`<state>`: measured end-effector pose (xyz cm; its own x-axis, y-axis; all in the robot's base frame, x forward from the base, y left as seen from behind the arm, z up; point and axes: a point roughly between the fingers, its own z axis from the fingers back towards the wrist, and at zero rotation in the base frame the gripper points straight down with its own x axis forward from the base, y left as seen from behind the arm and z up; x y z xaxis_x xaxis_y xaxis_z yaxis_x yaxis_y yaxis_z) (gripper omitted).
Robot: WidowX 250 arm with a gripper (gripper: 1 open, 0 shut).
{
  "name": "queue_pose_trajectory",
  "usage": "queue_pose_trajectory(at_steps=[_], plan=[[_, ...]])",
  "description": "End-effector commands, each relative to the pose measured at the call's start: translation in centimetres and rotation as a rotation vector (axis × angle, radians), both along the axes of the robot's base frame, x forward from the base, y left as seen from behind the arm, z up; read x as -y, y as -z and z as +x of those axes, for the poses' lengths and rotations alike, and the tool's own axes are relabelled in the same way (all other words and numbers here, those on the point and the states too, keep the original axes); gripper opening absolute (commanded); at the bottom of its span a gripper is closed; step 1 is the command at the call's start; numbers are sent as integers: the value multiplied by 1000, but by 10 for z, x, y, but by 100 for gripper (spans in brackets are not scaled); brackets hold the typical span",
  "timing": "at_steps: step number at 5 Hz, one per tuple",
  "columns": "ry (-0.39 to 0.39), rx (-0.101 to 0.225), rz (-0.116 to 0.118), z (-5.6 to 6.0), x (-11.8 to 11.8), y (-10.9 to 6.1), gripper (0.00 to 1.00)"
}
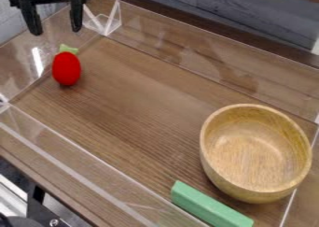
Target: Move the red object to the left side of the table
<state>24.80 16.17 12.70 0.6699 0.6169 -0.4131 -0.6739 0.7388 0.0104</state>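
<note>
The red object [66,68], a small rounded toy fruit with a green stem, rests on the brown wood-grain table [149,109] near its far left end. My gripper [55,25] hangs above and behind it at the top left, apart from it. Both black fingers [34,23] point down and stand open with nothing between them.
A round light wooden bowl [256,152] sits at the right. A flat green block [210,206] lies near the front right edge. Low clear acrylic walls [75,161] rim the tabletop, with a clear corner piece [110,18] beside the gripper.
</note>
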Motion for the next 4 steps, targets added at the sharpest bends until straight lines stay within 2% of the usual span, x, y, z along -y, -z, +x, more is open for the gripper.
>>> queue_pose_trajectory(at_steps=[1,2,3,4], plan=[[4,27,28,-1,-9,-15,100],[57,42,2,10,6,-26,100],[110,41,-32,19,26,-35,100],[161,37,-54,31,41,-40,100]])
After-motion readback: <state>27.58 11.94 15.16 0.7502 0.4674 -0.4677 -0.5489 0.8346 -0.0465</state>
